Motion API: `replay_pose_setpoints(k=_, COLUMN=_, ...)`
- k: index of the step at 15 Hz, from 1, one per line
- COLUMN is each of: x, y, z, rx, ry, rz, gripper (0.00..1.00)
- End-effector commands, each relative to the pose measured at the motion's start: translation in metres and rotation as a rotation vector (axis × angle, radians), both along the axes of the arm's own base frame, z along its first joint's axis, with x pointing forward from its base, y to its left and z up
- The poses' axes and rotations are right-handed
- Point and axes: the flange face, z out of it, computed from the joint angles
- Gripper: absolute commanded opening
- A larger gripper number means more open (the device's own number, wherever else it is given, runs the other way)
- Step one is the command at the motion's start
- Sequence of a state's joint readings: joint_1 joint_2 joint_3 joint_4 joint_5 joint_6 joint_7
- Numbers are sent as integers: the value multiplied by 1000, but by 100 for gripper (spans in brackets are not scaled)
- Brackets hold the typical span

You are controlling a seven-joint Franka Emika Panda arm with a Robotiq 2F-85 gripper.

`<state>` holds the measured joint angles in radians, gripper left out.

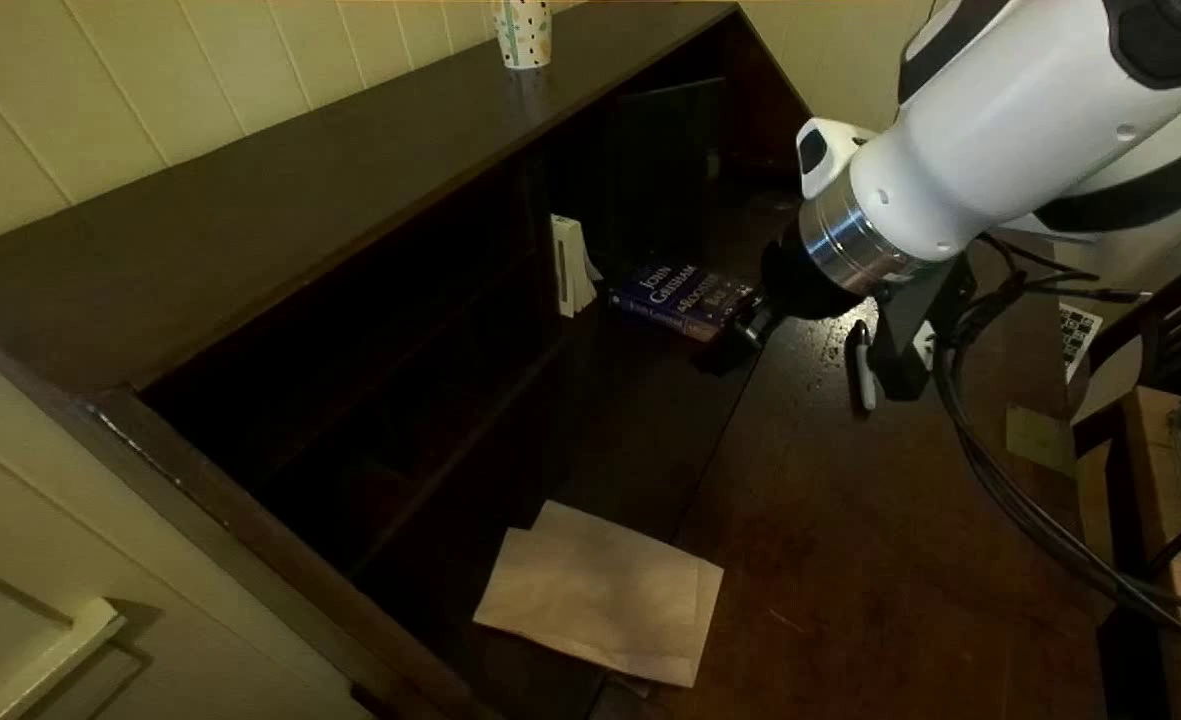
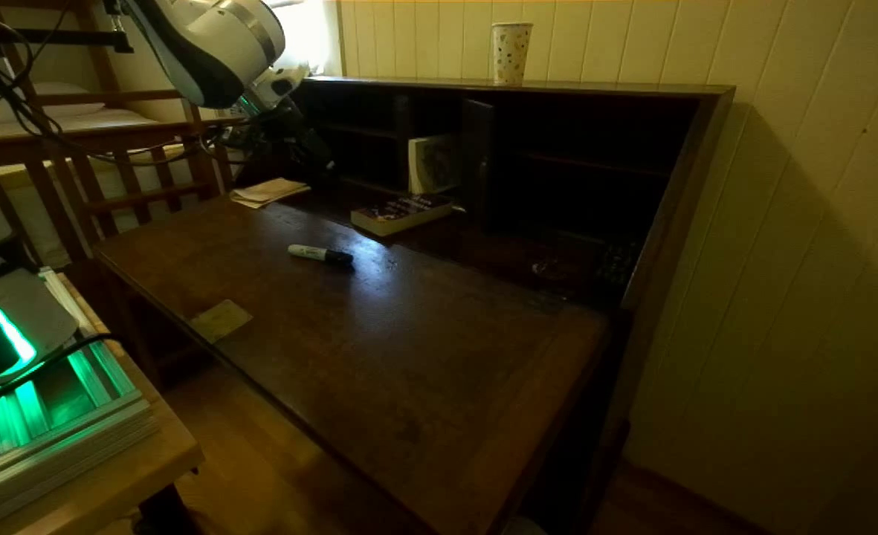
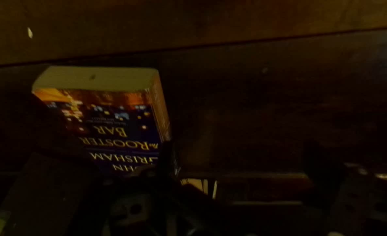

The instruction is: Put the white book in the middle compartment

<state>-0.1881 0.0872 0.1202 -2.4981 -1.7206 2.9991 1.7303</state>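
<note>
Gripper (image 3: 245, 164): fingers (image 3: 167, 159) spread wide.
Dark book (image 3: 124, 131): overlapped by one finger; contact unclear.
White book (image 2: 431, 165): upright in middle compartment (image 2: 435, 115).

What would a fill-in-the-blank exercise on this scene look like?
The cup stands on ____ of the shelf.
The dark book is called The Rooster ____.
The white book stands in the ____ compartment.
The hand is open and holds ____.

Missing words: top; Bar; middle; nothing.
</note>
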Motion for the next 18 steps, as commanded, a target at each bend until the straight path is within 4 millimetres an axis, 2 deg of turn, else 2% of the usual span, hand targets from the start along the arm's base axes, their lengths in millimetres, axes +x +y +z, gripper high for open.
replay_pose_setpoints(k=1, x=-28, y=-2, z=-2, rx=-30, ry=97, rz=-17, gripper=100)
replay_pose_setpoints(k=4, x=-34, y=-3, z=1, rx=-61, ry=163, rz=-21, gripper=100)
replay_pose_setpoints(k=7, x=-30, y=-5, z=19, rx=-94, ry=208, rz=-26, gripper=100)
replay_pose_setpoints(k=9, x=-26, y=-4, z=36, rx=-111, ry=235, rz=-26, gripper=100)
replay_pose_setpoints(k=13, x=-21, y=1, z=84, rx=-125, ry=301, rz=-8, gripper=100)
replay_pose_setpoints(k=15, x=-22, y=-3, z=106, rx=-162, ry=318, rz=-12, gripper=100)
replay_pose_setpoints(k=18, x=-25, y=-12, z=130, rx=-206, ry=343, rz=-19, gripper=100)
